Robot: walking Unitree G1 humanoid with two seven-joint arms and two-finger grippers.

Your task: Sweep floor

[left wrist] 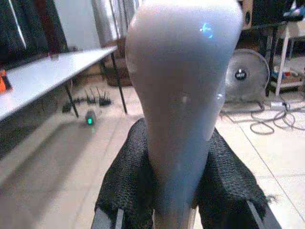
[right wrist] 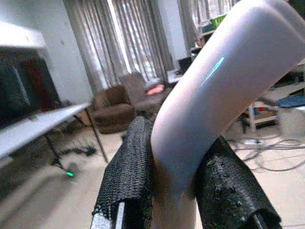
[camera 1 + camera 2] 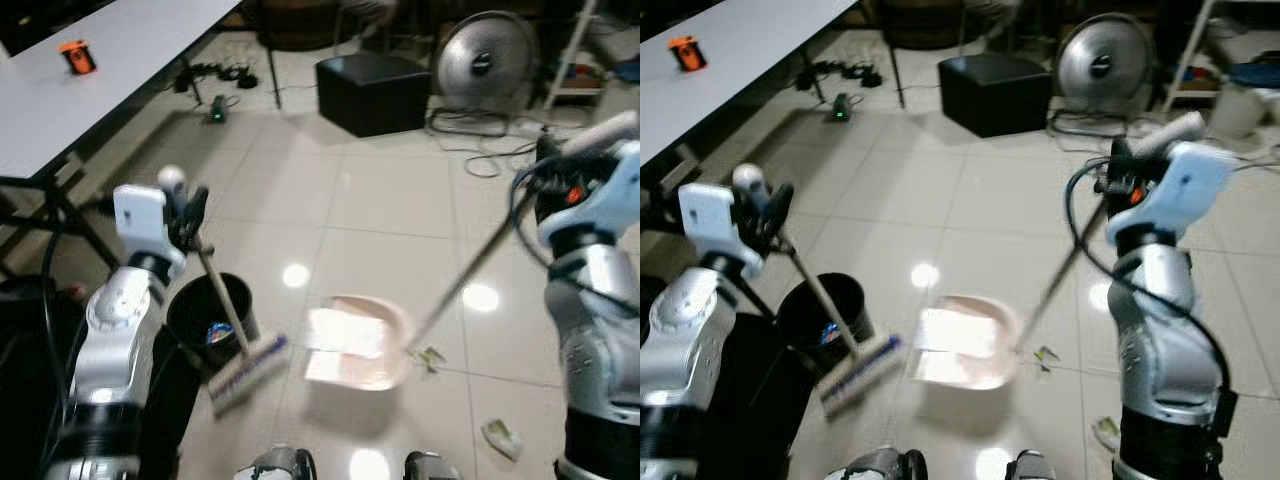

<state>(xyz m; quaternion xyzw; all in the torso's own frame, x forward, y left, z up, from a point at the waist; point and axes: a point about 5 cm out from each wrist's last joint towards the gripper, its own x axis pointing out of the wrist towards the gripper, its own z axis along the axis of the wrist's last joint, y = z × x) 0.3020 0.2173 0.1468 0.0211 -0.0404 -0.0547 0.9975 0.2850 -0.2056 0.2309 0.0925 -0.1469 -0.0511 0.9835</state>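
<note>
Broom (image 3: 245,362) head rests on the tile floor (image 3: 380,200) just beside the black bin (image 3: 212,310) and the pink dustpan (image 3: 360,345). Left gripper (image 1: 174,191), arm bent and raised, clamps the broom's handle top. Right gripper (image 2: 176,186), held high, clamps the dustpan's long handle; paper scraps (image 3: 502,437) lie near.

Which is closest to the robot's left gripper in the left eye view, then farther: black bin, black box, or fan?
From the left gripper:
1. Black bin, just below it, by the broom head.
2. Black box, across the floor, ahead.
3. Fan, farthest, beyond the box on the right.
</note>
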